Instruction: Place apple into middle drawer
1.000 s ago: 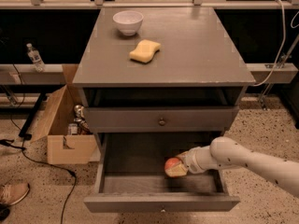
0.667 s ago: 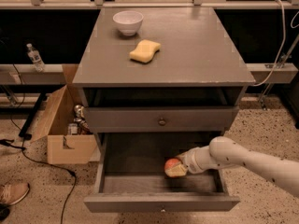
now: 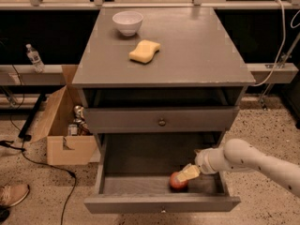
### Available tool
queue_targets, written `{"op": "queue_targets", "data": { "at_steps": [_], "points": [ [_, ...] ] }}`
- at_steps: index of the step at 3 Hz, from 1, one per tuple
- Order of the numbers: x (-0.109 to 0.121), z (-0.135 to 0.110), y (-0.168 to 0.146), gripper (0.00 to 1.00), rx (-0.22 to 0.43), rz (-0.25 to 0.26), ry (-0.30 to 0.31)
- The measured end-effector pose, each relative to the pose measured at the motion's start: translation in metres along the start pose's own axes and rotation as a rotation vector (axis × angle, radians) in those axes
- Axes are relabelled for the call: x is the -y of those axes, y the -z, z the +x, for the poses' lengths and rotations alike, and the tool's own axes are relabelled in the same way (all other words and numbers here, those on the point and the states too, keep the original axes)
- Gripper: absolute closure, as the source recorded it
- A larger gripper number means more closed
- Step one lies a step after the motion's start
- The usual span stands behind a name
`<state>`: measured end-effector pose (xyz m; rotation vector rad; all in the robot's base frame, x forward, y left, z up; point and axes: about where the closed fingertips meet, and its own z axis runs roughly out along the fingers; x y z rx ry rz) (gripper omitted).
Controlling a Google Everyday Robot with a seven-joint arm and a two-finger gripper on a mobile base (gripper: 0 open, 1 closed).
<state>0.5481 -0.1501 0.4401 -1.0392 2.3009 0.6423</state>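
The middle drawer (image 3: 140, 203) is pulled open at the bottom of the grey cabinet, its front panel facing me. The red apple (image 3: 176, 182) is low inside it, near the front right, at or just above the drawer floor. My gripper (image 3: 188, 173) reaches in from the right on a white arm. It sits against the apple's upper right side and is open. The apple's right part is hidden behind the gripper.
A closed grey drawer front with a shiny knob (image 3: 161, 122) is just above the open drawer. A yellow sponge (image 3: 144, 51) and a white bowl (image 3: 127, 22) are on the cabinet top. A cardboard box (image 3: 65, 125), a cable and a shoe are on the floor at the left.
My gripper and the apple have moved slightly toward the drawer front.
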Motion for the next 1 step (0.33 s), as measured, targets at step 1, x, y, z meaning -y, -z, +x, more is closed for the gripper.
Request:
{"op": "queue_targets", "data": {
  "at_steps": [1],
  "points": [
    [0.0226, 0.0131, 0.0734, 0.0, 0.066, 0.087, -0.047]
  ]
}}
